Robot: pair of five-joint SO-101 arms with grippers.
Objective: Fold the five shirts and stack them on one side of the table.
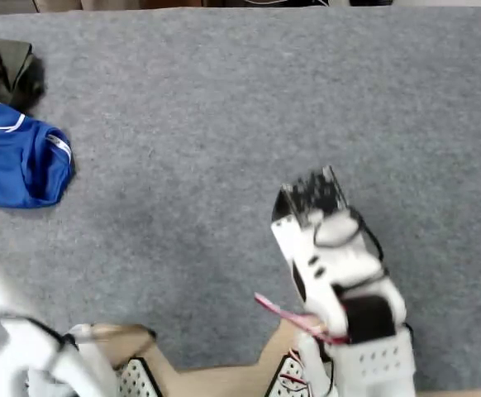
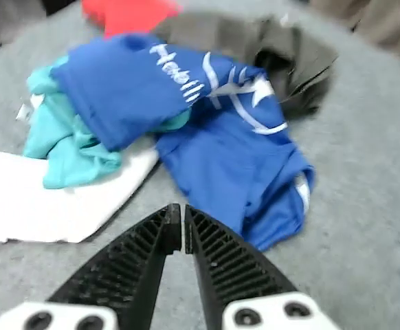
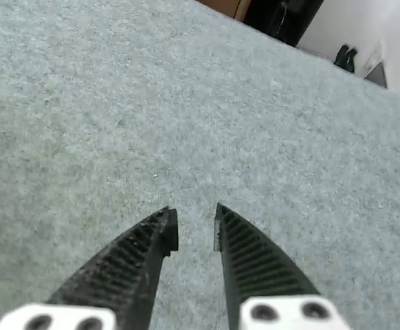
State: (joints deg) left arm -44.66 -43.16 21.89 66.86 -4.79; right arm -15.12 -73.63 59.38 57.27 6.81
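Across the folded-over part of the blue shirt (image 2: 220, 151), seen from my left wrist, runs a line of white letters (image 2: 176, 72), blurred and partly lost in the folds. Beside them on the same shirt is a white star (image 2: 262, 89) with curved white stripes.

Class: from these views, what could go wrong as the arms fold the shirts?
1. The blue white-printed shirt lies tangled over the crumpled teal shirt and flat white shirt, so one grasp may drag several.
2. The right end effector hangs over bare grey felt table, apart from them; spreading a shirt with the left end effector could bunch it.
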